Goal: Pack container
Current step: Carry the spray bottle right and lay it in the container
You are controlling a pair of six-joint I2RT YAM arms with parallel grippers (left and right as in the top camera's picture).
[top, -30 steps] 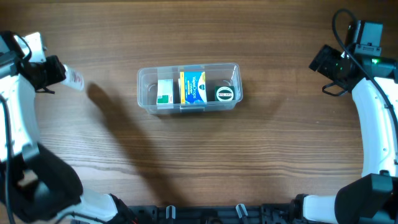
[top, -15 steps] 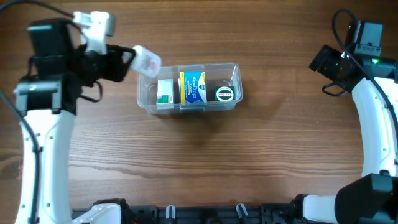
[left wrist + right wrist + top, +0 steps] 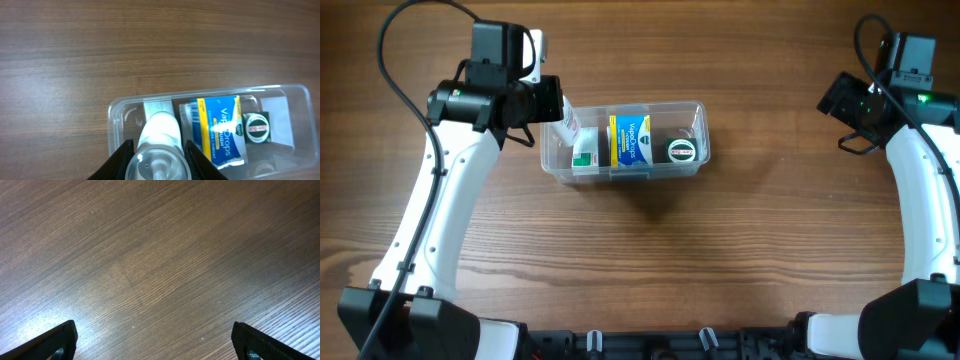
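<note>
The left end effector (image 3: 562, 118) is gripping a small white spray bottle (image 3: 159, 131) between its fingers, holding it over the left end of the container (image 3: 620, 106). The container is sitting on the wooden counter (image 3: 740, 250), carrying a white-and-green box (image 3: 585, 152), a blue-and-yellow packet (image 3: 631, 140) and a round green-rimmed tin (image 3: 681, 150). The right end effector (image 3: 155, 347) is hovering far to the right, fingers spread wide, gripping nothing.

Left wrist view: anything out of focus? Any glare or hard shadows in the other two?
Left wrist: the spray bottle near the lens is soft; the container is sharper. Right wrist: pale sheen on the table, lower left. Overhead: even light, a faint shadow below the container.
</note>
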